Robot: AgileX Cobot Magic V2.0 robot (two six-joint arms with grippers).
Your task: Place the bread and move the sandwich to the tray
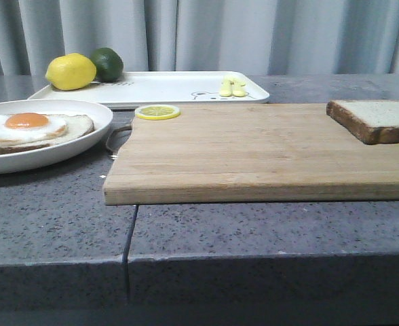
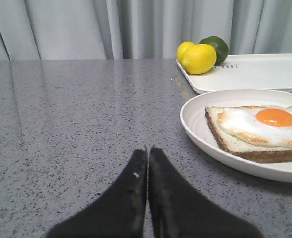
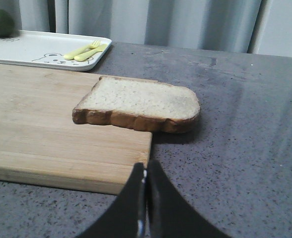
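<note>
Bread [image 3: 138,101] comes first, I judge: nothing is lifted yet, and the thick slice lies at the right end of the cutting board [image 1: 254,153], its far right corner hanging over the tabletop [image 3: 245,129]. It has to go onto the egg-topped slice, so my next move should be to spread my right tool [image 3: 145,171] and come down over the crust edges. The sandwich [image 2: 260,130] so far is one slice with a fried egg, on the round plate [image 1: 84,142] at the left. The tray [image 1: 165,87] sits at the far side, with a lemon [image 1: 70,71] and an avocado [image 1: 108,63] on its left end. Both tools are pinched closed on nothing: my right hovers near the bread, my left tool [image 2: 147,153] over bare tabletop left of the plate.
</note>
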